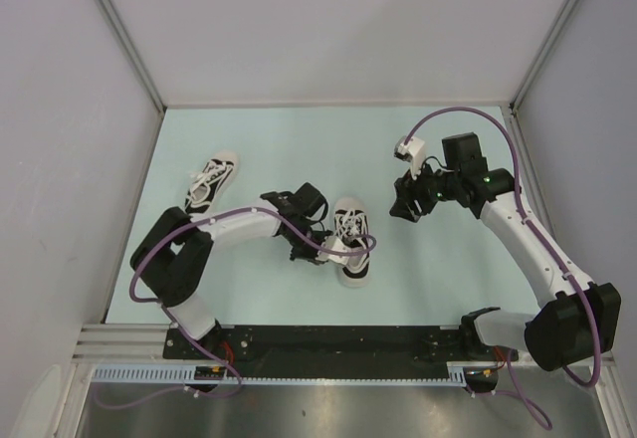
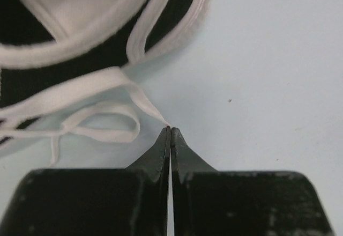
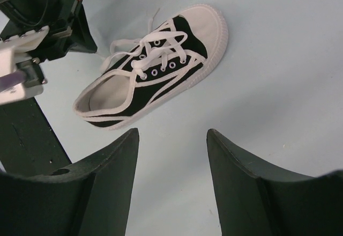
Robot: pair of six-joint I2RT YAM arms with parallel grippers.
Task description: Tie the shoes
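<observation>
surface: pale blue table [image 1: 299,139] | on it: far-left shoe [image 1: 211,181], middle shoe [image 1: 350,242], well apart

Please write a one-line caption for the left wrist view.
Left gripper shut on the flat white lace of a black canvas sneaker.

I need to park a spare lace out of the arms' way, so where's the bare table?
Widest: the far strip of pale blue table, between the back wall and the centre black canvas sneaker. Also near right, between the centre sneaker and the right arm's base. Crowded: left of the centre sneaker, where the left gripper pinches its white lace.
</observation>
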